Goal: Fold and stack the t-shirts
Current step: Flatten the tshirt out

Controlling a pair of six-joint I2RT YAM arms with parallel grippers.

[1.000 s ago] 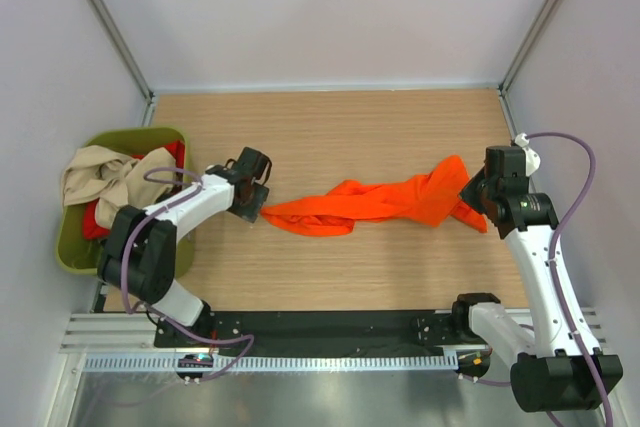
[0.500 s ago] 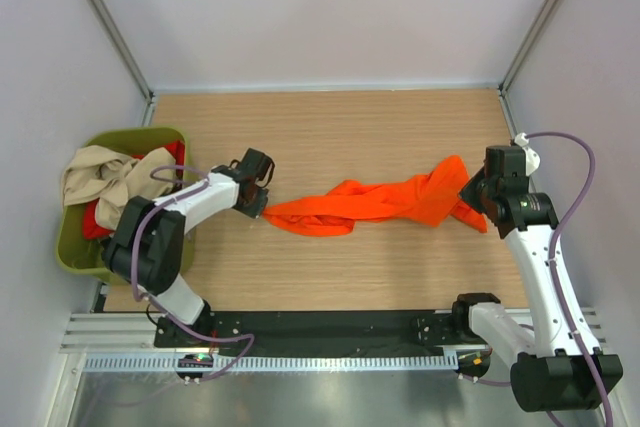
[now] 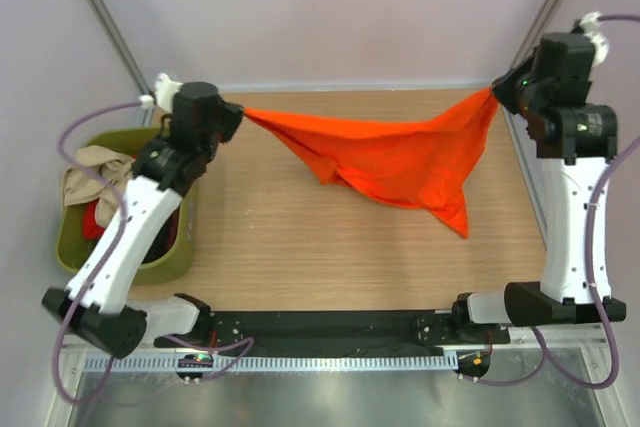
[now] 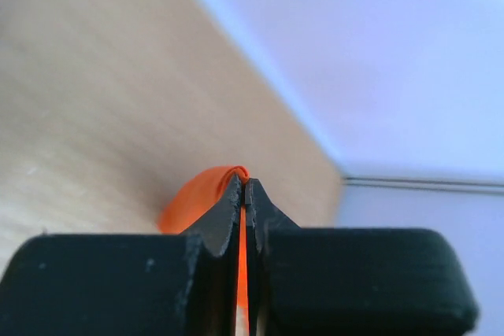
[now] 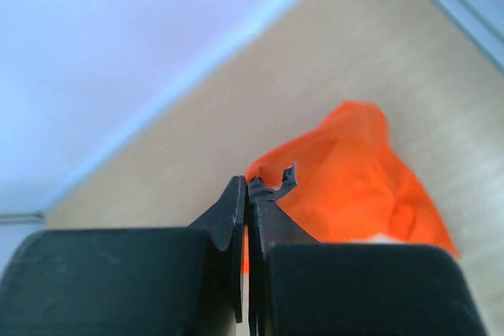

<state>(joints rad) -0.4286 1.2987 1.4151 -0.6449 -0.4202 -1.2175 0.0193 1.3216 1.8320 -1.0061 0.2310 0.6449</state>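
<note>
The bright orange t-shirt hangs stretched in the air between both arms, sagging to a point above the wooden table. My left gripper is raised at the back left and shut on the shirt's left end; orange cloth shows pinched between its tips. At the back right my right gripper is shut on the other end, with the orange cloth hanging beyond its tips. Beige and red t-shirts lie in the tub at the left.
The olive-green tub stands at the table's left edge, under the left arm. White walls close in the table on the back and sides. A black rail with the arm bases runs along the near edge.
Both arms have lifted and pulled apart toward the back corners. The left gripper closed on the shirt's left end. The shirt went from a bunched strip on the table to a spread, hanging sheet.
</note>
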